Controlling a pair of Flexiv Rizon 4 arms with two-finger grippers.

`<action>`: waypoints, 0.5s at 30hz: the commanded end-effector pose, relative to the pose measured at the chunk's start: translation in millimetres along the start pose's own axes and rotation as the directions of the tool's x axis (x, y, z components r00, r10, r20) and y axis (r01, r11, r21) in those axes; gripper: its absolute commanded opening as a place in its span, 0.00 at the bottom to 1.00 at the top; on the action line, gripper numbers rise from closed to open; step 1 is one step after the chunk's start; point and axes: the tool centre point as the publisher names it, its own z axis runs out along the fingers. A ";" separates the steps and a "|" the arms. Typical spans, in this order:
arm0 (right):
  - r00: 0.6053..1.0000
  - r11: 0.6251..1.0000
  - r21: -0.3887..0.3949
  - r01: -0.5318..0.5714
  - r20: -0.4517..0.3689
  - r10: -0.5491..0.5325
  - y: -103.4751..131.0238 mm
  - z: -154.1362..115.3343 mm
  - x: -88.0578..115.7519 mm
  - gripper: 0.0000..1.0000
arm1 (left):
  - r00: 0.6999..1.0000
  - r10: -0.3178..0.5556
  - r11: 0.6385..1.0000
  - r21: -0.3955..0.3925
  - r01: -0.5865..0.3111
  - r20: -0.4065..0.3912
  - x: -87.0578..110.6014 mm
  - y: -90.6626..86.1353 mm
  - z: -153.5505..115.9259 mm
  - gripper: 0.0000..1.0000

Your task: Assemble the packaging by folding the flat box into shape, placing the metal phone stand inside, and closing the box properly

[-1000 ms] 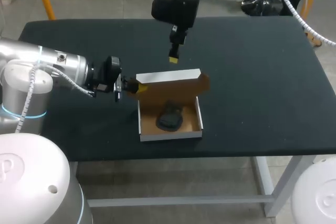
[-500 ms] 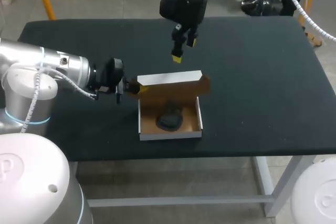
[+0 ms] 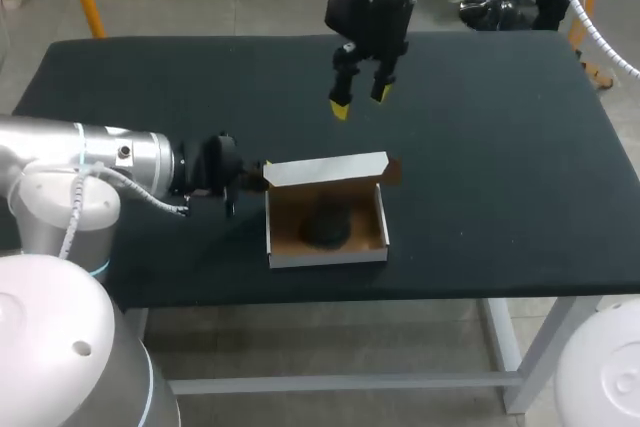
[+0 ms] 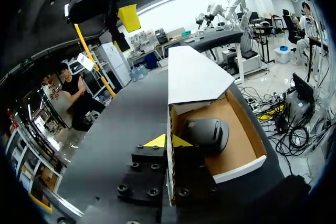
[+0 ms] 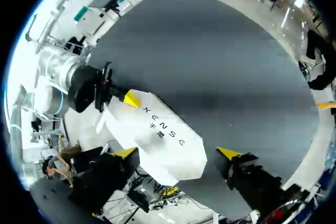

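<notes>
Head view, starting at the table's (image 3: pixel 500 147) front edge: the box (image 3: pixel 327 255) sits close to that edge, a little to the left of the middle. It is a shallow white carton with a brown inside, folded into shape and open at the top. The dark phone stand (image 3: pixel 325 229) lies on the floor of the box, roughly in the middle and clear of the front wall.

Behind the stand, the white lid (image 3: pixel 328 169) rises from the far wall. It leans forward over the back part of the box without covering it, and a brown flap (image 3: pixel 391 169) shows at its right end.

The left arm comes in low across the table, and the left gripper (image 4: pixel 168 141) is at the box's far left corner. In the left wrist view the raised lid's left edge stands between the two yellow tips, one outside and one inside, so the fingers are pinching the lid.

Farther back, the right gripper (image 3: pixel 360 101) hangs above bare black table beyond the lid. Its fingers are spread apart with nothing between them. In the right wrist view the lid's printed white face lies below and ahead of those tips — apart from both.
</notes>
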 end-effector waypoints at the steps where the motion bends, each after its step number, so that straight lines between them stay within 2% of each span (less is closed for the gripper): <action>1: 1.000 0.999 -0.035 -0.016 -0.024 0.015 -14.7 4.3 -1.1 1.00 | 0.998 0.034 0.999 0.010 -0.034 0.061 8.5 4.6 1.7 0.00; 7: 1.000 0.999 -0.039 -0.024 -0.020 0.024 -18.8 6.1 0.7 1.00 | 0.990 0.126 0.992 -0.020 -0.125 0.068 12.3 1.0 2.8 0.00; 15: 1.000 0.999 -0.039 -0.024 -0.020 0.024 -18.8 6.1 0.7 1.00 | 0.990 0.126 0.992 -0.020 -0.125 0.068 12.3 1.0 2.8 0.00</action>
